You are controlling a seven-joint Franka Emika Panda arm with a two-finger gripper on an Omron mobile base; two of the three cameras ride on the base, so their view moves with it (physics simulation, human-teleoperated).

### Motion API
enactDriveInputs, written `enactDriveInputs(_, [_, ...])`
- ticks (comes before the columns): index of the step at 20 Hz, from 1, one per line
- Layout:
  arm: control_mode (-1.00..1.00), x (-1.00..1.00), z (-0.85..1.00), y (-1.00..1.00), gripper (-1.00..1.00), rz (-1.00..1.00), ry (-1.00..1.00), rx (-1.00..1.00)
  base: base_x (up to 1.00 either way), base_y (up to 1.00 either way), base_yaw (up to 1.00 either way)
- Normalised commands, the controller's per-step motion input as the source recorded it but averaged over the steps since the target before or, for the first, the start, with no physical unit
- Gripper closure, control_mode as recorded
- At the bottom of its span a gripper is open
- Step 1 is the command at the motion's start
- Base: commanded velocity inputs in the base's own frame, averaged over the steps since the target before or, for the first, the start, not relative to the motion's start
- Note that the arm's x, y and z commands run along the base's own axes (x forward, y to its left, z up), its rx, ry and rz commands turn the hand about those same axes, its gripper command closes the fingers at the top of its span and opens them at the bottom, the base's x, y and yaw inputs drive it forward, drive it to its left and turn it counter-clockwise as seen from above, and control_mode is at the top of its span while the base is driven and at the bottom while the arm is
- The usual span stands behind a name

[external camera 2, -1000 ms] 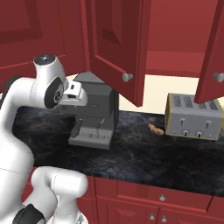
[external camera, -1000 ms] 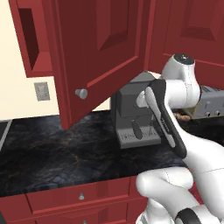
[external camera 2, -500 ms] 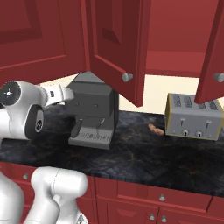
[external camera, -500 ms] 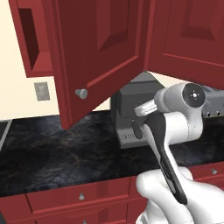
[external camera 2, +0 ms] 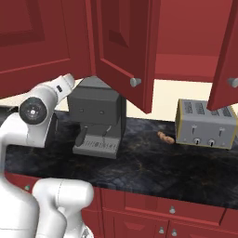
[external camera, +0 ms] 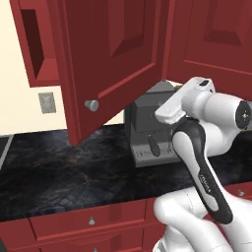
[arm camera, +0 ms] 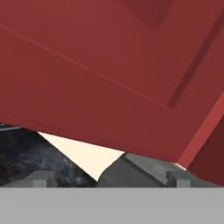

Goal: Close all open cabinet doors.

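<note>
A dark-red cabinet door (external camera: 113, 54) stands swung wide open over the counter, its round silver knob (external camera: 91, 105) at the lower corner. Another open door (external camera 2: 122, 44) and its knob (external camera 2: 135, 82) hang in front of the coffee machine. A third door (external camera 2: 227, 56) stands open at the far right, edge-on. My gripper (arm camera: 110, 179) is open, its grey fingertips (arm camera: 42, 178) wide apart with nothing between them. It points up at a door's panelled face (arm camera: 100, 65), very close. My hand (external camera: 171, 107) sits just below and right of the open door.
A grey coffee machine (external camera 2: 97, 120) stands on the dark stone counter (external camera 2: 139, 162) under the doors. A silver toaster (external camera 2: 203, 123) sits to the right, with a small brown item (external camera 2: 165, 137) beside it. Red drawer fronts (external camera: 88, 221) run along the counter front. A wall outlet (external camera: 47, 103) is at left.
The arm has folded and turned, and the hand has swung up toward the lower edge of the open door. The doors and the base have not moved.
</note>
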Motion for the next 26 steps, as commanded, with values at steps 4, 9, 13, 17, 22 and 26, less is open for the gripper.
enactDriveInputs(4, [-1.00,0.41,0.44,0.81,-1.00,0.18,-0.07,-0.04,0.00,0.00,0.00])
enactDriveInputs(9, [-1.00,0.40,0.44,0.87,-1.00,0.08,-0.01,-0.06,0.00,0.00,0.00])
enactDriveInputs(13, [-1.00,0.31,0.37,0.87,-1.00,0.01,0.00,-0.10,0.00,0.00,0.00])
enactDriveInputs(17, [-1.00,0.34,0.34,0.85,-1.00,0.00,0.00,-0.10,0.00,0.00,0.00])
enactDriveInputs(22, [-1.00,0.41,0.26,0.73,-1.00,-0.08,0.00,-0.10,0.00,0.00,0.00])
enactDriveInputs(26, [-1.00,0.51,0.08,0.67,-1.00,-0.20,0.00,-0.12,0.00,0.00,0.00])
